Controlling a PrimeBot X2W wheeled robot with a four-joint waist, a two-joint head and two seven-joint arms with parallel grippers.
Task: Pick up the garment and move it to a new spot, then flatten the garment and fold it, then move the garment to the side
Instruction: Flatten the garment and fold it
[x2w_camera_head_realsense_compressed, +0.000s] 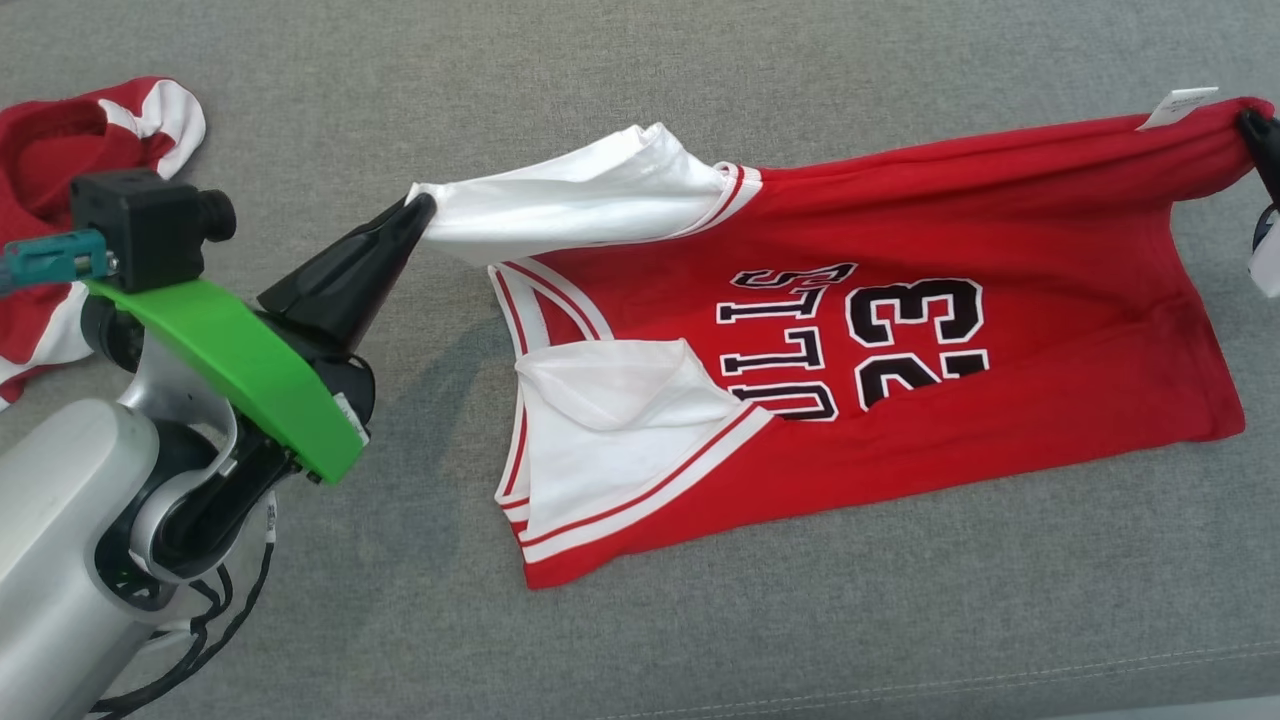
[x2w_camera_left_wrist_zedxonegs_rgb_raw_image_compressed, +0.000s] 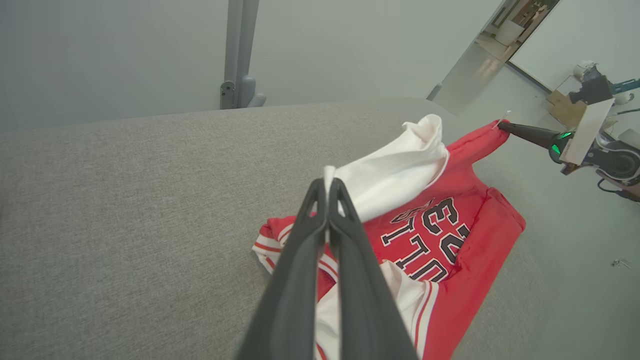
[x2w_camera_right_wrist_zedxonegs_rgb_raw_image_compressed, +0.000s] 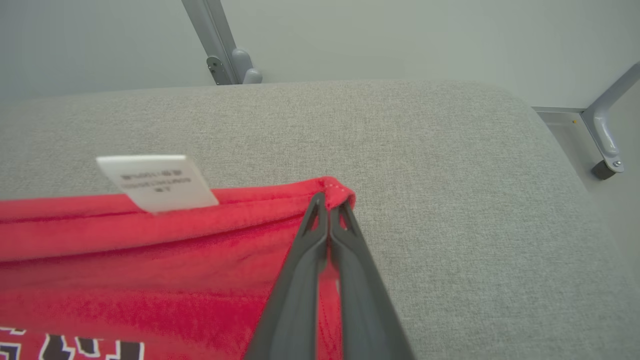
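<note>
One jersey (x2w_camera_head_realsense_compressed: 1000, 230), left hand (x2w_camera_head_realsense_compressed: 422, 205), right hand (x2w_camera_head_realsense_compressed: 1250, 122).

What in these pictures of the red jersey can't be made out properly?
- Head view: the right claw is cut off by the picture's right edge.
- Head view: a second red-and-white garment is partly behind the wrist camera and cut by the left edge.
- Right wrist view: the white tag has print too blurred to read.
- Head view: on the jersey, the word's first letter is hidden under the white sleeve.
</note>
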